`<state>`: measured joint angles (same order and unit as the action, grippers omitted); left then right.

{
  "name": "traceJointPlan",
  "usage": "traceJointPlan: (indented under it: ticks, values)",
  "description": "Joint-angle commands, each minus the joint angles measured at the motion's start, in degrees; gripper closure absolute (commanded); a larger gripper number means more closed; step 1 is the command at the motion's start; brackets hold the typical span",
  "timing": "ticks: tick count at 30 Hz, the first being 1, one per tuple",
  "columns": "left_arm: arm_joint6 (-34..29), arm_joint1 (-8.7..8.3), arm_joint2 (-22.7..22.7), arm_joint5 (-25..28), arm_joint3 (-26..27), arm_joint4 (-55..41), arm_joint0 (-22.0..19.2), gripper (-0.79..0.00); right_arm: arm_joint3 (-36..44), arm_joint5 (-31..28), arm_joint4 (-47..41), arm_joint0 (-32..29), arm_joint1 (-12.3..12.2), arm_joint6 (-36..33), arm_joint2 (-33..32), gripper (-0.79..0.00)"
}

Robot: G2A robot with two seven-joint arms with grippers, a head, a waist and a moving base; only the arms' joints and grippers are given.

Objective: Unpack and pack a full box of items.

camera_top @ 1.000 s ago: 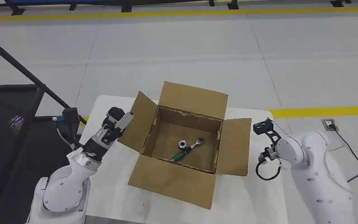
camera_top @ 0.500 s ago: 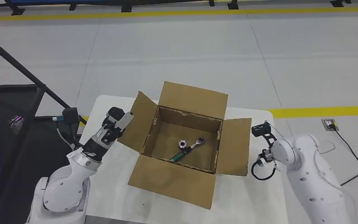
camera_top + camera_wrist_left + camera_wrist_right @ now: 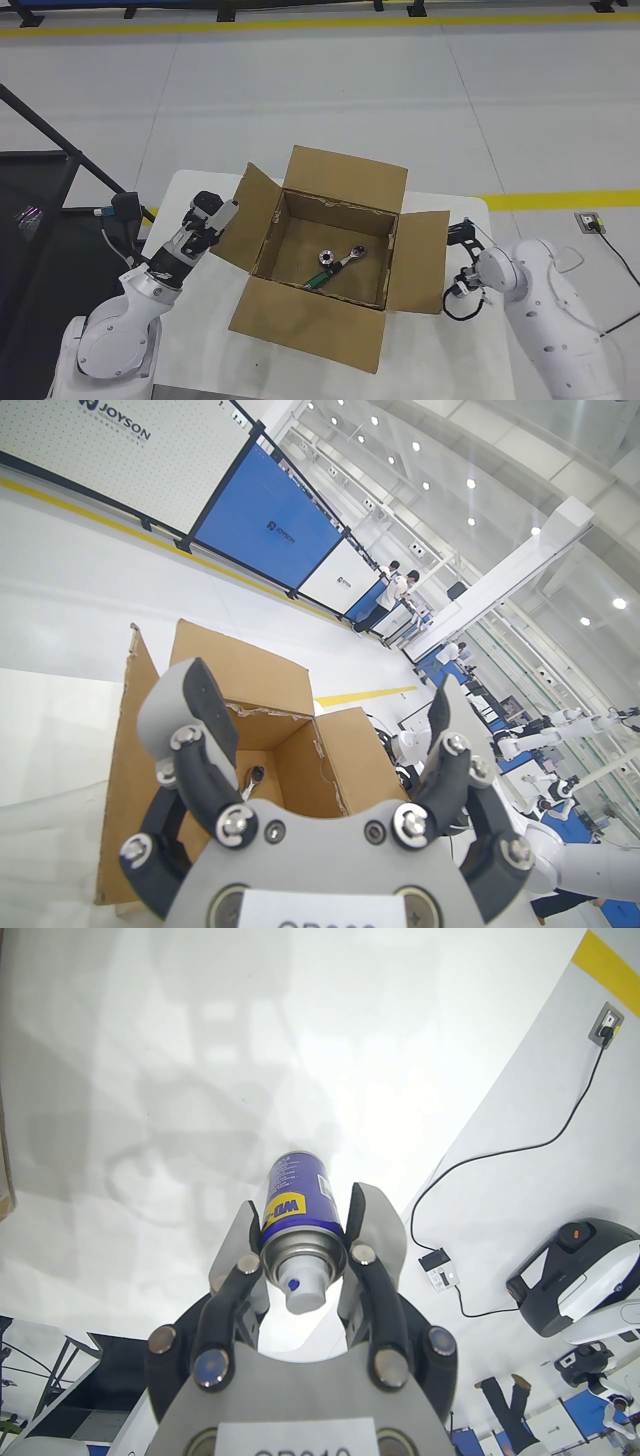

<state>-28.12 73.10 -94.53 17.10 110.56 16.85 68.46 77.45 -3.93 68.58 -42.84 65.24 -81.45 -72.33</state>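
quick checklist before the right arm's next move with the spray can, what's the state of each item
1. Grip: right gripper shut on spray can just below its nozzle: ok.
2. Flaps of the box folded open: ok.
3. Room inside: wrench and small round metal part on the floor, bare cardboard beside them: ok.
4. Other arm: left gripper open, empty, outside the opening by a flap: ok.
5. Gap between can and table: cannot tell.

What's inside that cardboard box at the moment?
A wrench and a small round metal part lie on the floor of the box, and nothing else can be seen in there. The near wall covers a strip of the floor right behind it, so that part cannot be checked.
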Motion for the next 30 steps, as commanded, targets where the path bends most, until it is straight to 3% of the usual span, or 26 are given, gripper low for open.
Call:
traceJointPlan:
  ticks: [1, 6, 12, 14, 15, 18, 23, 27, 30]
  values:
    - [0.00, 0.00, 0.00, 0.00, 0.00, 0.00, 0.00, -0.785, -0.18, 0.08, -0.16, 0.07, 0.01, 0.06, 0.07, -0.185]
    - [0.00, 0.00, 0.00, 0.00, 0.00, 0.00, 0.00, -0.785, -0.36, 0.12, -0.55, 0.09, 0.01, 0.22, 0.14, -0.360]
    - [0.00, 0.00, 0.00, 0.00, 0.00, 0.00, 0.00, -0.785, 1.06, 1.38, 0.31, 0.21, -0.19, 0.74, -0.66, -0.388]
    - [0.00, 0.00, 0.00, 0.00, 0.00, 0.00, 0.00, -0.785, 3.16, 2.30, 1.31, -0.06, -0.48, 0.44, -1.90, -0.489]
    - [0.00, 0.00, 0.00, 0.00, 0.00, 0.00, 0.00, -0.785, 5.59, 3.11, 2.12, -0.15, -0.71, 0.29, -3.07, -0.631]
    - [0.00, 0.00, 0.00, 0.00, 0.00, 0.00, 0.00, -0.785, 12.43, 4.50, 3.89, -1.00, -1.17, -0.83, -5.28, -0.579]
    - [0.00, 0.00, 0.00, 0.00, 0.00, 0.00, 0.00, -0.785, 27.19, 5.27, 7.44, -1.26, -1.65, -3.18, -7.28, -0.640]
    - [0.98, -0.04, 0.04, -0.11, 0.51, 0.10, 0.69, -0.785, 35.00, 4.06, 7.97, 1.62, -1.27, -4.45, -3.79, -0.653]
    - [2.15, -0.19, -0.61, -0.59, 1.01, 0.78, 1.44, -0.785, 35.85, 2.27, 6.41, 5.83, -0.50, -5.06, 1.73, -0.668]
